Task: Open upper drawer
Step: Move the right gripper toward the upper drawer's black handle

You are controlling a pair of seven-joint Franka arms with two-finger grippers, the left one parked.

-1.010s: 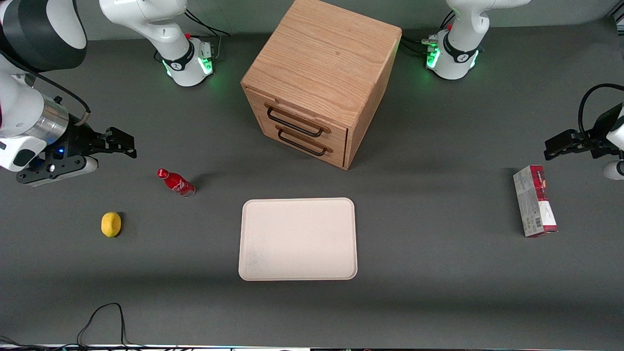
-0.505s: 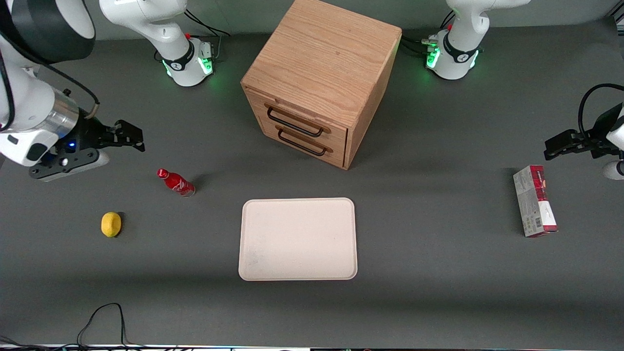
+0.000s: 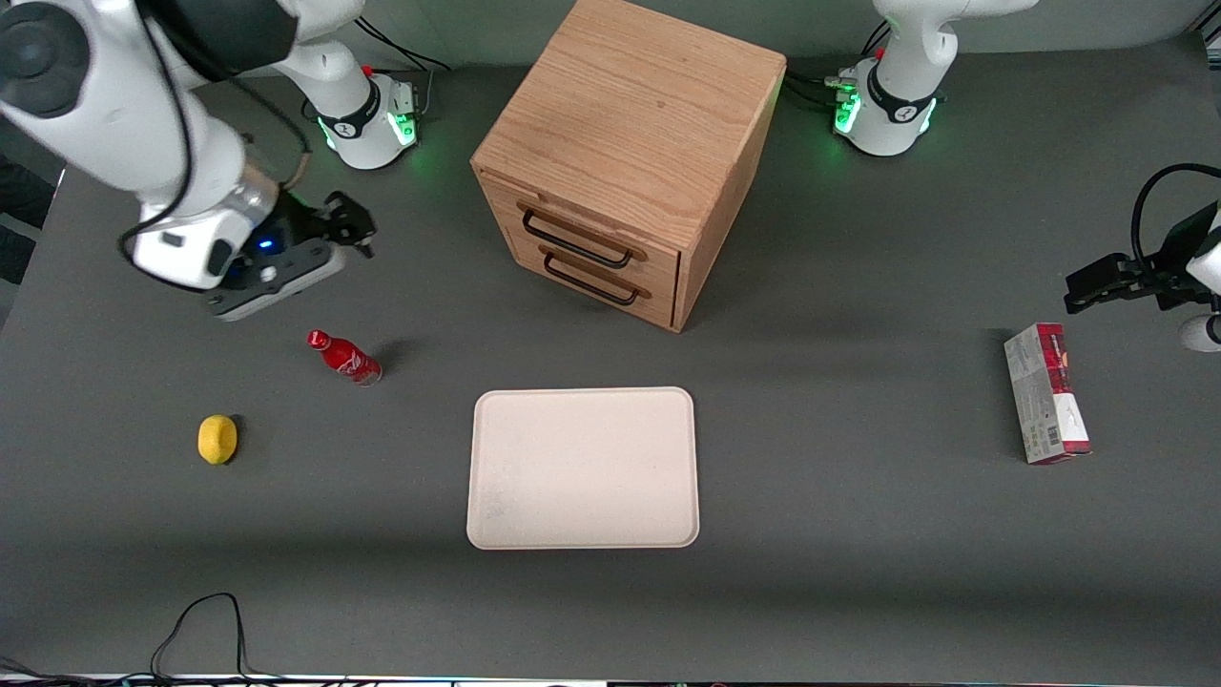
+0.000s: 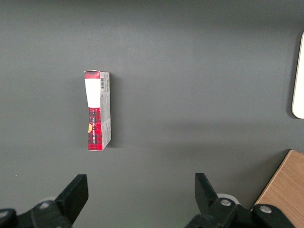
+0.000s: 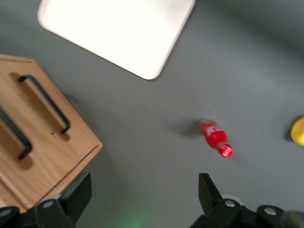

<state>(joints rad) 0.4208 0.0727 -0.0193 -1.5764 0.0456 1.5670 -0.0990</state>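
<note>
I am swinging my gripper [image 3: 355,229] in from the frame's left edge toward the cabinet [image 3: 625,153], fingers wide apart, holding nothing. The upper drawer [image 3: 582,234] sits shut, upper centre. Grey table [image 3: 858,534].

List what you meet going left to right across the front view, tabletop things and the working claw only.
Lemon → claw, open, hanging above the table → red bottle → tray → upper drawer of the oak cabinet → red carton.
</note>
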